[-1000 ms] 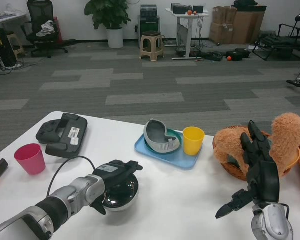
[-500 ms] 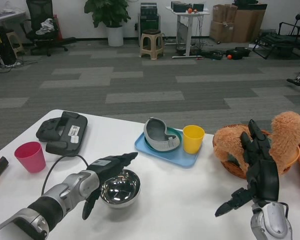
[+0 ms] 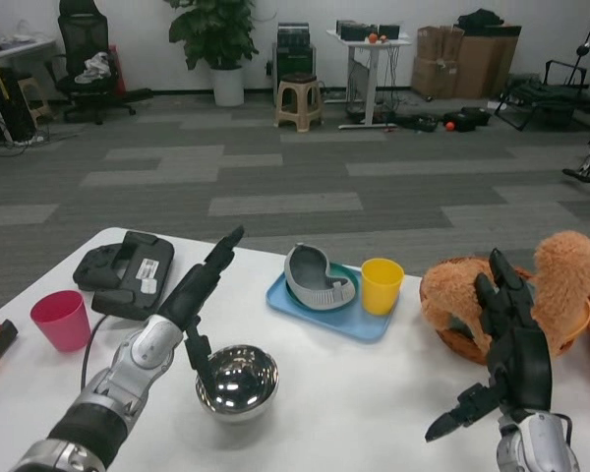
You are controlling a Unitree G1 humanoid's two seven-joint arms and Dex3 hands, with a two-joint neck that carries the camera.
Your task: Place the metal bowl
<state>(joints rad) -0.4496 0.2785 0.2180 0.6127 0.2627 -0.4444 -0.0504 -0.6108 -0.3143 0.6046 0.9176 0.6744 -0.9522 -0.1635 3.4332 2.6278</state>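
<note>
Resting our metal bowl (image 3: 237, 381) upright on the white table (image 3: 374, 393), raising our left hand (image 3: 199, 290) beside it, fingers spread and empty, holding our right hand (image 3: 506, 359) open near the basket (image 3: 450, 334).

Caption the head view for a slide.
Metal bowl set on the white table, left hand open above it, right hand open near the basket.

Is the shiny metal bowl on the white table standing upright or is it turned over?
Upright. The shiny metal bowl sits on the white table with its mouth up; its hollow, mirror-like inside shows.
</note>
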